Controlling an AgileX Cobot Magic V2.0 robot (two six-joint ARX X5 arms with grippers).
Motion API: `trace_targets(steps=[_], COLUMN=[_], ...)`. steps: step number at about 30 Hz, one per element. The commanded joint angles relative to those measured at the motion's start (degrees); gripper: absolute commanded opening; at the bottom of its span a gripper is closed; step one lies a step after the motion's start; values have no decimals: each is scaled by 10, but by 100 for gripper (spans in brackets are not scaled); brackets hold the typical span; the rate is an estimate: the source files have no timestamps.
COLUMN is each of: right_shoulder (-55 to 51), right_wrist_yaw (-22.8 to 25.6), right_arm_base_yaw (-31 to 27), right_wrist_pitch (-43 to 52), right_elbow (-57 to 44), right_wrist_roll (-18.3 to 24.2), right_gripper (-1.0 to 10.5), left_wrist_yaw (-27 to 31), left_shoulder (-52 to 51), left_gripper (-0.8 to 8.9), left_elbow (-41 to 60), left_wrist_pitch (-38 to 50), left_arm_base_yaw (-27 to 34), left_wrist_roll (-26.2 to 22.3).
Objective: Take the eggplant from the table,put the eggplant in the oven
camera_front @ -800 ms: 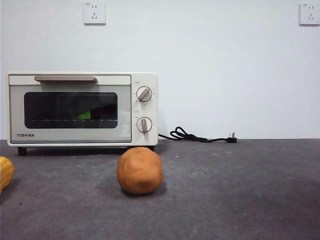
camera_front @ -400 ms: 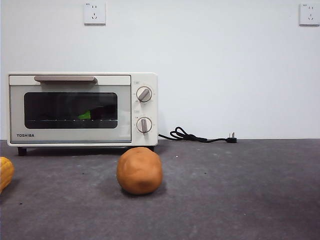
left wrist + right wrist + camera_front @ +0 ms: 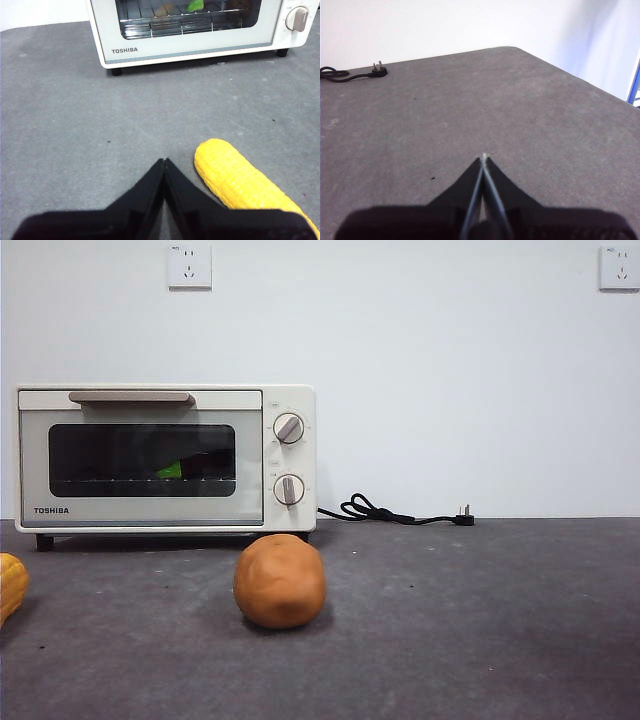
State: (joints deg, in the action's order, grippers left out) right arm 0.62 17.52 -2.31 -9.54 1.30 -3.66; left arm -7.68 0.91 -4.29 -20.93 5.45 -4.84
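The oven (image 3: 165, 460) stands at the back left of the table (image 3: 480, 620) with its door closed, and the eggplant (image 3: 172, 470) lies inside on the wire rack, showing through the dark glass mainly as a bright green stem cap; its purple body is hard to make out. In the left wrist view the left pincer (image 3: 164, 162) hangs clenched and empty over the table in front of the oven, just beside a yellow corn cob (image 3: 240, 182). The right pincer (image 3: 484, 157) is likewise clenched on nothing, over bare table well away from the oven, with the power plug (image 3: 379, 70) lying far off. A round orange-brown lump (image 3: 280, 580) sits in front of the oven.
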Motion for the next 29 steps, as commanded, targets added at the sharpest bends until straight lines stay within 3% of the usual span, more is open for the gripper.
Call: trace_targets(steps=[1,29], right_shoulder=[-2,-1], right_wrist_yaw=[-2,-1], right_arm_base_yaw=[0,31], right_wrist_pitch=[-1,-1], right_elbow=[-5,-5], right_wrist_roll=[0,0], right_gripper=[2,1], left_wrist_yaw=[-2,-2], left_shoulder=[0,0], left_gripper=[-4,-4], left_elbow=[5,5], left_wrist_pitch=[3,3], left_arm_base_yaw=[-1,-1], left_wrist_roll=[4,4])
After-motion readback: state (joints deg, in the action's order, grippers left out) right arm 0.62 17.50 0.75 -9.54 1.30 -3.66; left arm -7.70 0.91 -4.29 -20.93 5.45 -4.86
